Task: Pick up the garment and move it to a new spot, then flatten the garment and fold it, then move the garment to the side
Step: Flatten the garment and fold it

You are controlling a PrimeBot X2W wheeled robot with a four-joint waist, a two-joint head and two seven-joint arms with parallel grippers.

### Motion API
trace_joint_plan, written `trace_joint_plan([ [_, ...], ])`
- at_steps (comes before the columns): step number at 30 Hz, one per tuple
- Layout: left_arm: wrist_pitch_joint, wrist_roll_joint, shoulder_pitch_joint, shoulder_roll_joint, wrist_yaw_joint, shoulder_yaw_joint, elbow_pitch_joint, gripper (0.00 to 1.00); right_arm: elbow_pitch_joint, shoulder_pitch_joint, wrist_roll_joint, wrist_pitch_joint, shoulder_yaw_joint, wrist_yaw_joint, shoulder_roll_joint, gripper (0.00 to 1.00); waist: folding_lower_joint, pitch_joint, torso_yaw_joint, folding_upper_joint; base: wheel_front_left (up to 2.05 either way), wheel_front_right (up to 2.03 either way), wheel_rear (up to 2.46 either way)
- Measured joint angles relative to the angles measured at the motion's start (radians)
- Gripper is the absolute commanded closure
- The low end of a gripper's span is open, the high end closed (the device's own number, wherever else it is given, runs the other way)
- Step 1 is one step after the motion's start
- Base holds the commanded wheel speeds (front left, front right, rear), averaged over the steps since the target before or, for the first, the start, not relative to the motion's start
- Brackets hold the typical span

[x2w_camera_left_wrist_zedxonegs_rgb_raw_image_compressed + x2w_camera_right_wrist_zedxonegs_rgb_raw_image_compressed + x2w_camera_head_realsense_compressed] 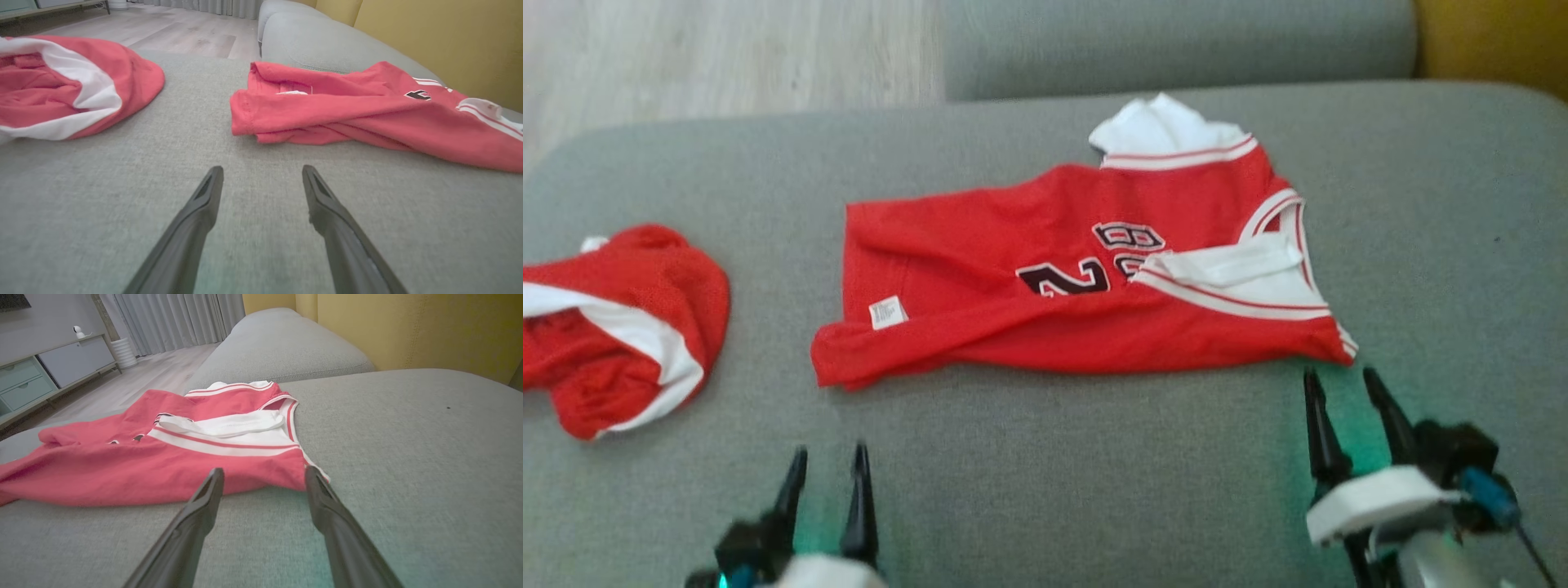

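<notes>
Nearest: left gripper [830,447], jaws apart, empty, over bare grey cushion [1045,474]. Right gripper [1339,373], jaws apart, empty, tips just short of the near strap corner of the red jersey [980,245]. The jersey lies mid-cushion, rumpled, with its hem towards the left. Second red-and-white garment [621,327] is crumpled at the left edge. Beyond: another grey cushion [1176,41], pale wood floor [727,57], yellow backrest [1494,37].

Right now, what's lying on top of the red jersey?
On the jersey, only its own white flap, folded over, covering part of the black lettering; the digit in view is a 2.
</notes>
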Motion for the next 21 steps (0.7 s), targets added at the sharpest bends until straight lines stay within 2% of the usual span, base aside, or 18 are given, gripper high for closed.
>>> trace_joint_plan([
  [4, 0.0, -0.041, -0.113, -0.001, -0.033, 0.001, 0.035, 0.0, -0.015, -0.067, 0.006, 0.0, 0.002, 0.0, 0.0, 0.0, 0.0002, 0.06, -0.004, 0.0, 0.0, 0.0, 0.0],
  [9, 0.0, -0.042, -0.193, -0.002, -0.059, 0.007, 0.082, 0.0, -0.023, -0.109, 0.006, 0.0, 0.003, 0.0, 0.0, 0.0, 0.0003, 0.126, -0.013, 0.0, 0.0, 0.0, 0.0],
  [21, 0.0, -0.027, -0.246, -0.003, -0.076, 0.034, 0.109, 0.0, -0.036, -0.153, 0.006, 0.0, -0.005, 0.0, 0.0, 0.0, 0.0001, 0.191, -0.032, 0.0, 0.0, 0.0, 0.0],
])
